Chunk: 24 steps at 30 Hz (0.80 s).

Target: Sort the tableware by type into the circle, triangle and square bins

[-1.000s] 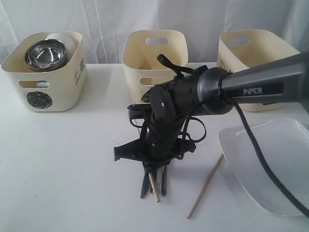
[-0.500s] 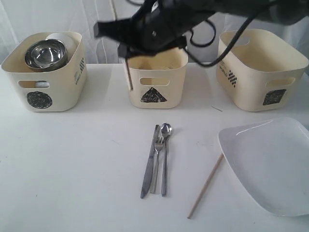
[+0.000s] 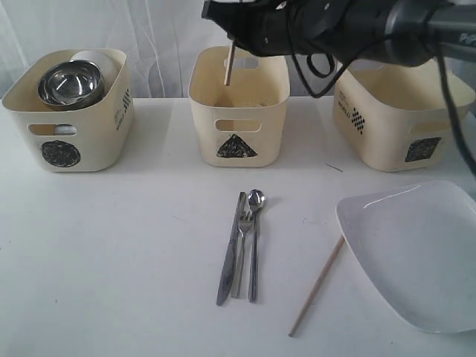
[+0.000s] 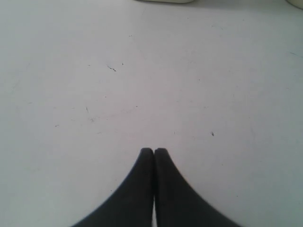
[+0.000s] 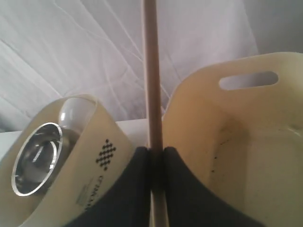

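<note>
The right gripper (image 5: 156, 150) had swung from the left rim of the cream plastic triangle bin (image 3: 239, 123) to above its opening, at twelve o'clock from the steel cutlery (image 3: 240, 245). It pinched a thin wooden chopstick (image 3: 230, 65) upright, probably ready for release. The left gripper (image 4: 154, 152) was closed and empty.

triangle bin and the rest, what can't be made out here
- Triangle bin floor: exterior view, hidden by its own front wall.
- Circle bin contents: exterior view, the steel bowl on top covers whatever lies below.
- Held chopstick: right wrist view, far end cut off by the frame edge; the right gripper covers its near part.
- White plate: exterior view, cut by the right edge.
- Left gripper: only its fingertips show, left wrist view.
</note>
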Each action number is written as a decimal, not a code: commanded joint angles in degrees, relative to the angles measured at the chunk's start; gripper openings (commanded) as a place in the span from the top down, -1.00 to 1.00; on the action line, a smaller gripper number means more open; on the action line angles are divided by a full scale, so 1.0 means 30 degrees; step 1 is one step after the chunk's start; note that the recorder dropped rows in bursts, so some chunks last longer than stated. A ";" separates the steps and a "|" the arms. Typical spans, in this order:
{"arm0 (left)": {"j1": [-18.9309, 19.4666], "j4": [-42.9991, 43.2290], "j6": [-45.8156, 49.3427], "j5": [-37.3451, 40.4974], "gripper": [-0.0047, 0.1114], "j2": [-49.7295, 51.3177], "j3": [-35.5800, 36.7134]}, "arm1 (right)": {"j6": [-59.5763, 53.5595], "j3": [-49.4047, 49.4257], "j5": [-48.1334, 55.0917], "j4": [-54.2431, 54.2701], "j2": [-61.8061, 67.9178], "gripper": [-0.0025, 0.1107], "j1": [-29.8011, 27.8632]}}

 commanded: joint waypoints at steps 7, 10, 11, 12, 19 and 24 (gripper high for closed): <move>0.0003 -0.0124 0.0059 -0.0017 0.92 -0.0078 0.0108 | -0.1724 -0.0101 -0.3022 -0.1018 0.2633 0.96 -0.0020; 0.0003 -0.0124 0.0059 -0.0017 0.92 -0.0078 0.0108 | -0.1724 -0.0101 -0.2897 -0.2190 0.2757 0.96 0.0011; 0.0003 -0.0124 0.0059 -0.0017 0.92 -0.0078 0.0108 | -0.1724 -0.0101 -0.2897 -0.2273 0.2769 0.96 0.0011; 0.0003 -0.0124 0.0059 -0.0017 0.92 -0.0078 0.0108 | -0.1724 -0.0101 -0.2897 -0.2353 0.2769 0.96 0.0011; 0.0003 -0.0124 0.0059 -0.0017 0.92 -0.0078 0.0108 | -0.1724 -0.0101 -0.2897 -0.2490 0.2769 0.96 0.0136; 0.0003 -0.0124 0.0059 -0.0017 0.92 -0.0078 0.0108 | -0.1724 -0.0101 -0.2897 -0.2490 0.2769 0.96 0.0532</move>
